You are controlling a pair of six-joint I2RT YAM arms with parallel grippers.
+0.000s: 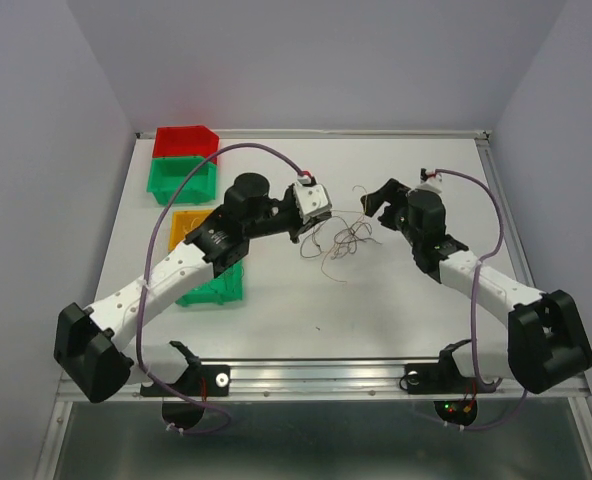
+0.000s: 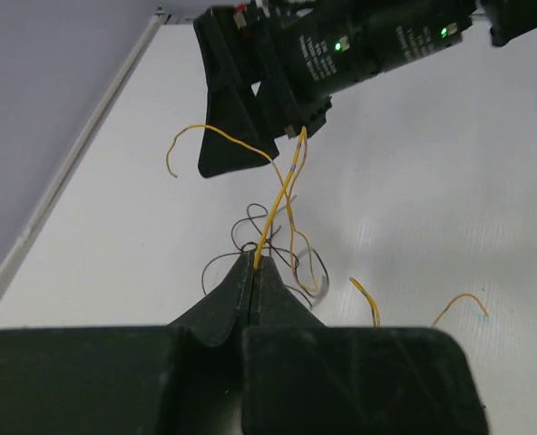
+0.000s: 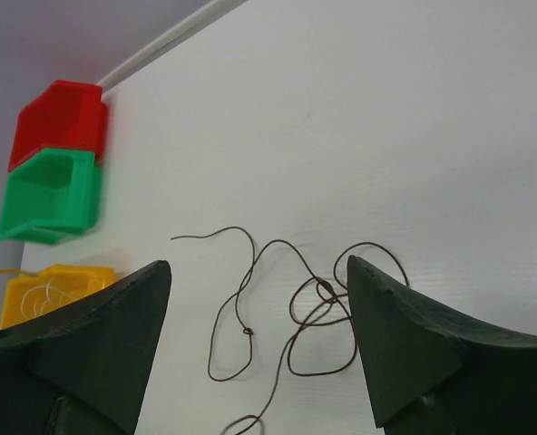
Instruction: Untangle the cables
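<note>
Desk (image 1: pixel 396 300): white and flat, closed in by pale walls; it carried the bins and the cables.
Left arm (image 1: pixel 166 275): reached from the near left corner toward the middle of the desk, passing over two of the bins.
Right arm (image 1: pixel 476 280): reached from the near right corner toward the middle, its wrist facing the left arm.
Bins: a red bin (image 1: pixel 184 140) and a green bin (image 1: pixel 181 180) stood touching at the far left. Nearer, a yellow bin (image 1: pixel 188 228) and a second green bin (image 1: pixel 216 288) were partly hidden under the left arm.
Left gripper (image 2: pixel 254 270): the fingers were pressed together and clamped on the yellow wire.
Right gripper (image 3: pixel 258 267): the fingers stood wide apart above the desk, with the dark wire lying below between them.
Cables (image 1: pixel 341 238): a small loose tangle in the middle of the desk, between the two grippers.
Yellow wire (image 2: pixel 273 204): it ran from the closed left fingertips up toward the right gripper, and one end curled to the side. If it touched the right fingers, I could not tell.
Dark wire (image 3: pixel 296 308): thin brown loops, flat on the desk.
Short yellow strands (image 2: pixel 366 297): they were parts of the held yellow wire, hanging below the left fingers.
</note>
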